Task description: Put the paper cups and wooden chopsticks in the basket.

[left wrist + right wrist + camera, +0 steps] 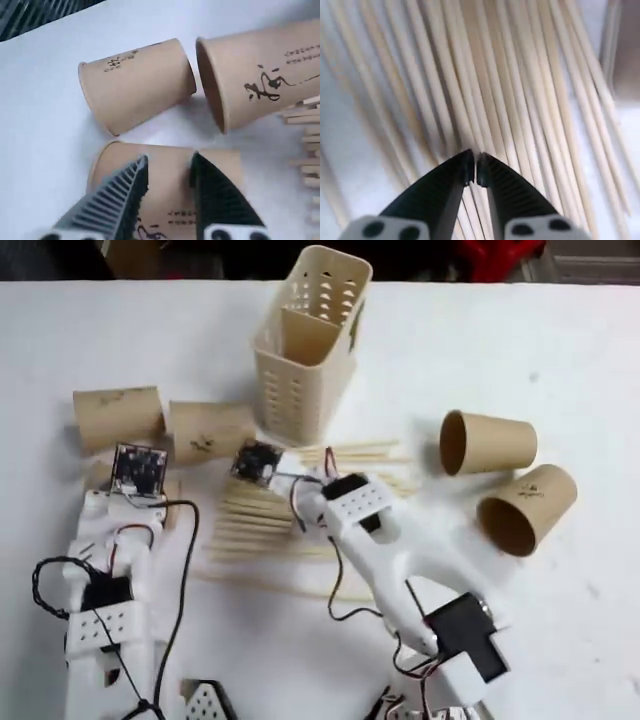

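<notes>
on table (560,360), five paper cups (488,443), one basket (300,370), many chopsticks (255,525)

Left arm (110,580) and right arm (400,550) are white, with black cables (190,560) and ridged black jaws

plain white tabletop (560,360), evenly lit, no harsh shadows. past the far edge it's dark, with some red plastic-looking thing (497,255) and a brown cardboard-looking box (130,255)
</notes>
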Robot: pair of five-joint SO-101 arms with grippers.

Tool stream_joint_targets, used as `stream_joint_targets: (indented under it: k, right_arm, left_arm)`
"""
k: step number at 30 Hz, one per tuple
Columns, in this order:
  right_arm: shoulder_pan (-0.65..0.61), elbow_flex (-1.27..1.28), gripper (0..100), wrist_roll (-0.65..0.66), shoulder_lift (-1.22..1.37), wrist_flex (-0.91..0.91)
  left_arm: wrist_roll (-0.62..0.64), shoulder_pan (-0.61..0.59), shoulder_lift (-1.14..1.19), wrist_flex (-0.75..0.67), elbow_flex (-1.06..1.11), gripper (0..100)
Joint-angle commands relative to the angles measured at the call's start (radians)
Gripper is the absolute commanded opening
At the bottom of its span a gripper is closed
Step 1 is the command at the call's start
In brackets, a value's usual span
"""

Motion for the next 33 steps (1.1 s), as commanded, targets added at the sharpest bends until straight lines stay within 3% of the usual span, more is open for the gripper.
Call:
stream_joint_targets:
  k: [1, 10, 17, 22, 27, 30, 33]
  right_arm:
    - [0.024, -0.087, 1.6, -0.064, -0.015, 0.065]
    - [-0.001, -0.114, 1.6, -0.141, -0.094, 0.131]
    - [0.090, -0.120, 2.3, -0.213, -0.390, 0.380]
    - [0.334, -0.120, 13.9, -0.203, -0.610, 0.562]
    - [0.625, -0.140, 17.8, 0.008, -0.671, 0.671]
    - [0.763, -0.153, 18.0, 0.094, -0.659, 0.682]
    - [0.862, -0.137, 18.1, 0.261, -0.653, 0.685]
  left_arm:
    - [-0.006, -0.013, -0.002, -0.012, 0.005, 15]
    - [-0.006, -0.013, -0.001, -0.014, 0.005, 15]
    - [-0.008, -0.013, -0.001, -0.014, 0.005, 15]
    - [-0.009, -0.013, -0.001, -0.014, 0.005, 15]
    - [-0.009, -0.013, -0.001, -0.014, 0.005, 15]
    - [-0.009, -0.013, -0.001, -0.014, 0.005, 15]
    - [-0.009, -0.013, -0.001, -0.014, 0.005, 15]
